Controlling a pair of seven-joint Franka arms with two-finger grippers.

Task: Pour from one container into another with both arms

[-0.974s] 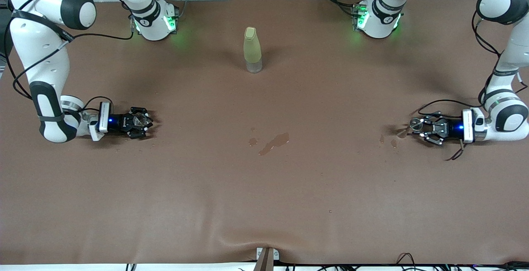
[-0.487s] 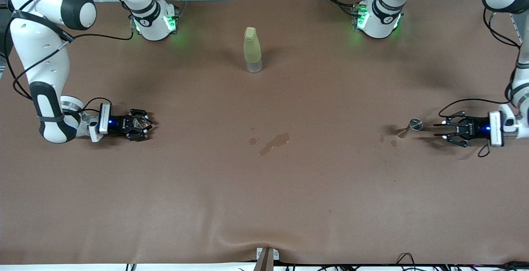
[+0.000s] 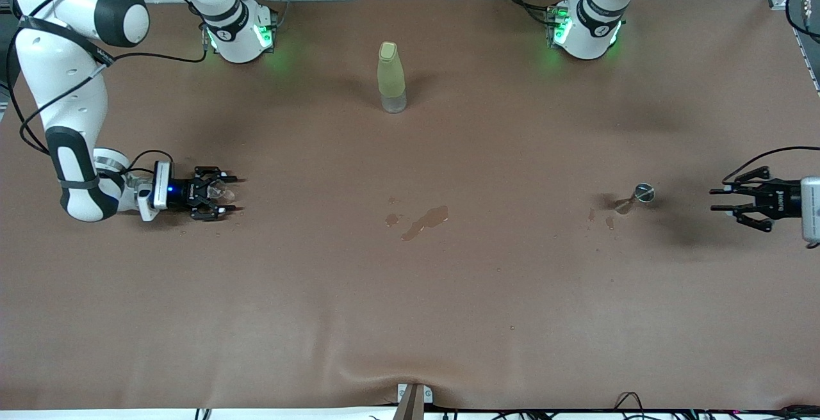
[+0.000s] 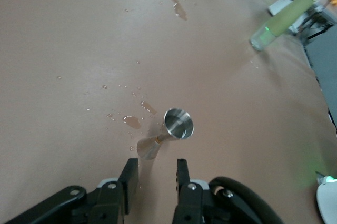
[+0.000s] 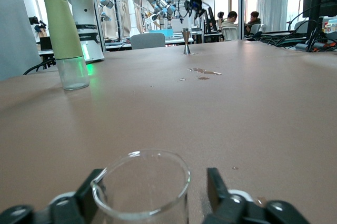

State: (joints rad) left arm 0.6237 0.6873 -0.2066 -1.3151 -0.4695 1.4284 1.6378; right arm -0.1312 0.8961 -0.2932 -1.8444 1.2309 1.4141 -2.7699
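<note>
A small clear glass beaker stands on the brown table near the right arm's end. My right gripper is open around it, and the right wrist view shows the beaker between the fingers with a clear gap on the right side only. A steel jigger stands upright toward the left arm's end. My left gripper is open, well above the table and apart from it. In the left wrist view the jigger lies just ahead of the left gripper.
A tall yellow-green bottle stands upright mid-table, closer to the robots' bases. A wet puddle marks the table's middle, and small drops lie beside the jigger. The cloth bulges at the front edge.
The left gripper let go of the jigger and drew back toward the left arm's end of the table. The right gripper's fingers opened around the beaker.
</note>
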